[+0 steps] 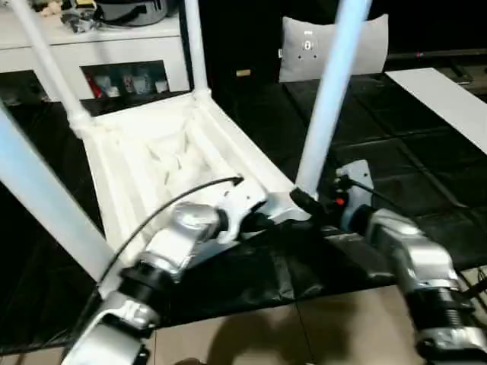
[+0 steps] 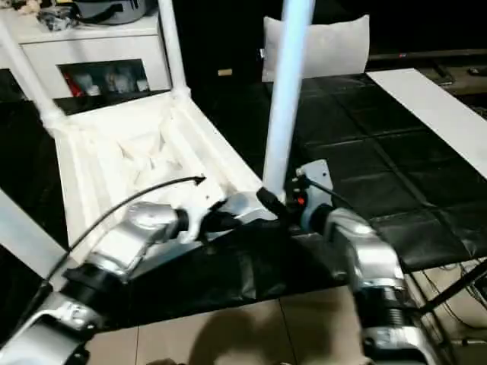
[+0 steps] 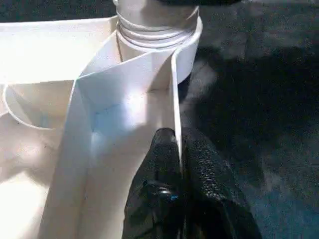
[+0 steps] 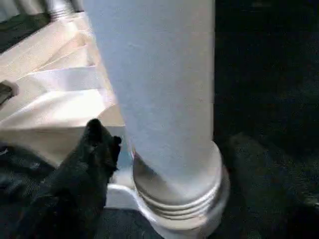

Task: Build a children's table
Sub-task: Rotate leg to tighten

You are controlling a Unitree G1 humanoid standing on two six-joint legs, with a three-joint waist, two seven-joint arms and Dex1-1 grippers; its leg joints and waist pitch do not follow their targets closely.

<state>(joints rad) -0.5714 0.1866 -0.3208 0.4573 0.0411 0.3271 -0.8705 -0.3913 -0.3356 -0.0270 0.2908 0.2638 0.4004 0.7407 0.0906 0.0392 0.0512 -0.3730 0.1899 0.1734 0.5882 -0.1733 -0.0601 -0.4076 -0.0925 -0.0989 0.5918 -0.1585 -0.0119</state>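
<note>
1. Left gripper (image 3: 180,164): jaws pinched on the table top's rim wall. Right gripper (image 1: 304,201): jaws about half open, whether moving cannot be told; it sits at the near leg's (image 1: 329,91) base.
2. One white table top (image 1: 152,160), upside down on black-covered work table (image 1: 426,182).
3. Four legs standing in corner sockets.
4. One grey cushion (image 1: 365,46); one white cabinet (image 1: 114,53).

Dim, dark surroundings; the white table top (image 1: 160,163) glares, and wrist views look perhaps motion-blurred.
</note>
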